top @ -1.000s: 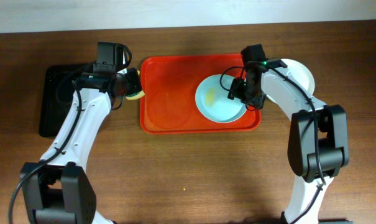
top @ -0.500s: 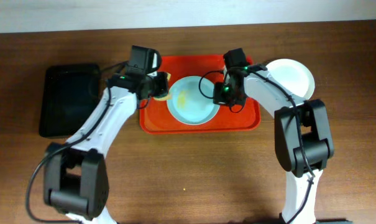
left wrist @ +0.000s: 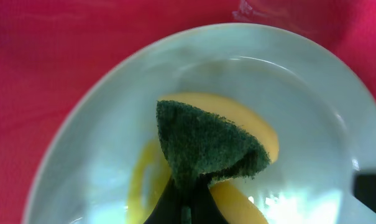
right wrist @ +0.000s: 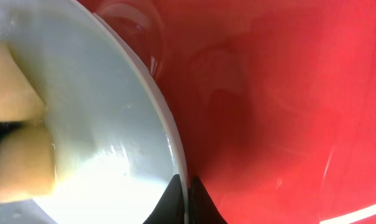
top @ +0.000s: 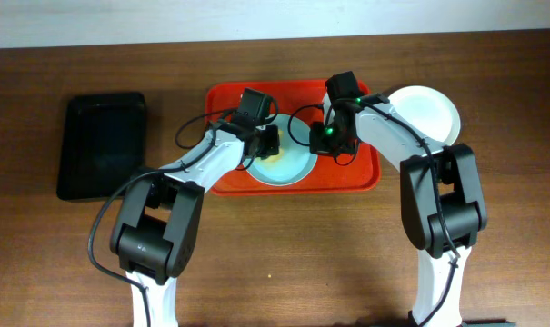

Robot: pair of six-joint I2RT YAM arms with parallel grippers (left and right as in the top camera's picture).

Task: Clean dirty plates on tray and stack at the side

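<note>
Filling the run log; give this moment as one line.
left fingers: shut on sponge, on plate | right fingers: pinching plate rim | plate: in red tray

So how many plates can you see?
2. One pale blue-green plate lies on the red tray, its rim pinched by the right gripper. One white plate sits on the table right of the tray; others may hide beneath it.

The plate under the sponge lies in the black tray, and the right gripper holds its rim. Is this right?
Wrong tray: the plate under the sponge lies in the red tray, as overhead shows. The right gripper does hold its rim.
</note>
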